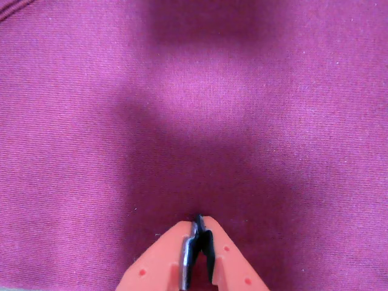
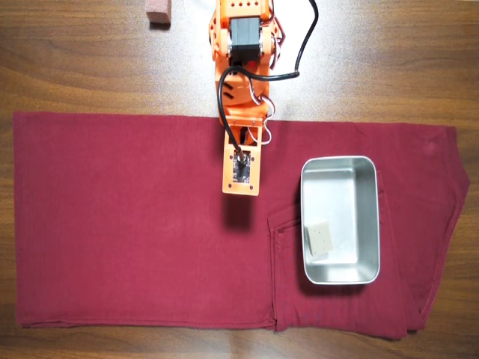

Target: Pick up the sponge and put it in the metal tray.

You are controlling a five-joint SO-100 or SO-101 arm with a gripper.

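- The orange end effector (image 1: 198, 223) fills the bottom edge of the wrist view, its two fingers pressed together at the tip with nothing between them; a dark strip runs along the seam where they meet.
- Beneath it in that view lies only magenta ribbed cloth (image 1: 91, 121), darkened by a broad soft shadow around the end effector.
- From overhead, the orange arm (image 2: 241, 90) reaches down from the top edge of the picture, black cables looping off its upper joints, and the end effector (image 2: 241, 191) hangs over the dark red cloth (image 2: 112, 224).
- The cloth is a folded shirt spread flat across the wooden table (image 2: 75, 67), with a sleeve hem showing near the tray.
- The tray (image 2: 340, 168) sits on the cloth to the right of the end effector in the overhead view, apart from it, long side running top to bottom.
- The sponge (image 2: 320, 238) lies inside the tray, at its lower left corner, against the left wall.
- A pinkish-brown block (image 2: 158, 13) rests on the bare table at the top edge, left of the arm, well apart from the tray.
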